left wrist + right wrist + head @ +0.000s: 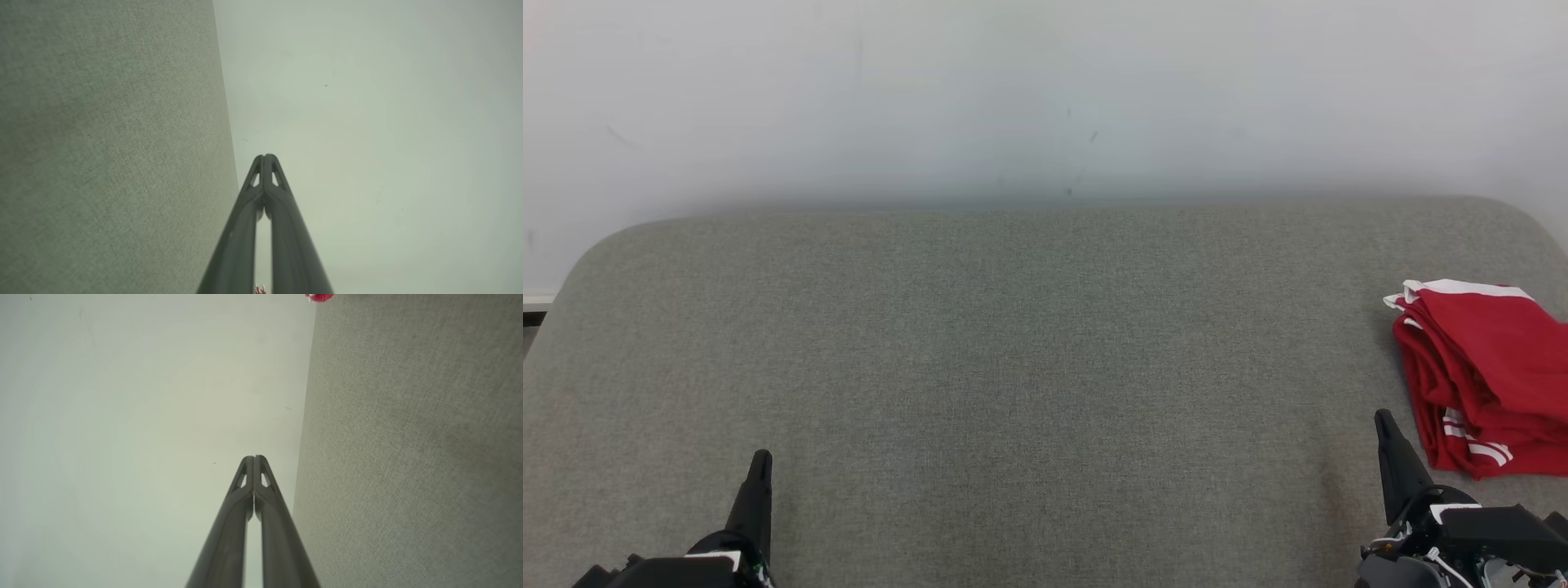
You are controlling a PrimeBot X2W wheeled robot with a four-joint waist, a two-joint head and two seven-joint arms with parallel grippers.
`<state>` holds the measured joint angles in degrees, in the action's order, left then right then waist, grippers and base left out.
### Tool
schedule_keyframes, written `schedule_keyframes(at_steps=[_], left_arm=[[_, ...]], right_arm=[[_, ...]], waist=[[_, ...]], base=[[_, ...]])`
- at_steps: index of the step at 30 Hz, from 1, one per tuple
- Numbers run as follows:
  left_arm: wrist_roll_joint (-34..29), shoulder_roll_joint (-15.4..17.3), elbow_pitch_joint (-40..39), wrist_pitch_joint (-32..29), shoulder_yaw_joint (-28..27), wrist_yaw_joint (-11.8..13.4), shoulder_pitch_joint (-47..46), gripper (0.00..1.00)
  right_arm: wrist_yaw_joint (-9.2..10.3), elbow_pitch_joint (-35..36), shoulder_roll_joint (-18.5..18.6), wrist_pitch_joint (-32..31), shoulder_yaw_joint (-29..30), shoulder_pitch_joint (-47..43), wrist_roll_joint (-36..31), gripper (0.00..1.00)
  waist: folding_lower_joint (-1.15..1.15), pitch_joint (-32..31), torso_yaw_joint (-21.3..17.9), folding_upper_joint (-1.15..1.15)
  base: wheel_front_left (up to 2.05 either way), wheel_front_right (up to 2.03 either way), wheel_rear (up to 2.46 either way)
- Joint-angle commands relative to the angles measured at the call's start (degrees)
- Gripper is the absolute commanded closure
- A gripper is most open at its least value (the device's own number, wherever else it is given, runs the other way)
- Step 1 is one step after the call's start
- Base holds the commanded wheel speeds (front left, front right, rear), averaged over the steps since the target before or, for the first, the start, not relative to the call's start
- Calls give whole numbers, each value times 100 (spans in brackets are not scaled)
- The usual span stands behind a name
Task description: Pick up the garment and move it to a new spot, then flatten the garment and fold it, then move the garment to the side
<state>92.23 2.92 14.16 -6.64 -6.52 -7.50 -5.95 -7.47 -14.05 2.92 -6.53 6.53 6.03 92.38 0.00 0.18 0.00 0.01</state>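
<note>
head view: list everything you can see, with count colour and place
garment: one, red with white stripes, folded, lying at the far right edge of the fabric surface
fabric surface: one, grey, spanning the lower part of the view, with rounded far corners
wall: one, pale white with a few small dark marks, behind the fabric surface
left hand: one, dark, lower left, fingers shut and holding nothing
right hand: one, dark, lower right beside the garment and not touching it, fingers shut and holding nothing
</note>
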Motion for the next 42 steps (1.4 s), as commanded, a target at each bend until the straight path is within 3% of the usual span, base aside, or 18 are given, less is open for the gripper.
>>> schedule_keyframes(at_steps=[1,42], left_arm=[[32,-13,-21,-3,-19,-5,-56,100],[34,-11,-21,-1,-16,-5,-54,100]], right_arm=[[-4,-4,-15,-8,12,41,6,100],[-4,-3,-14,-6,9,38,7,100]], waist=[[0,0,0,-1],[0,0,0,-1]], base=[[0,0,0],[0,0,0]])
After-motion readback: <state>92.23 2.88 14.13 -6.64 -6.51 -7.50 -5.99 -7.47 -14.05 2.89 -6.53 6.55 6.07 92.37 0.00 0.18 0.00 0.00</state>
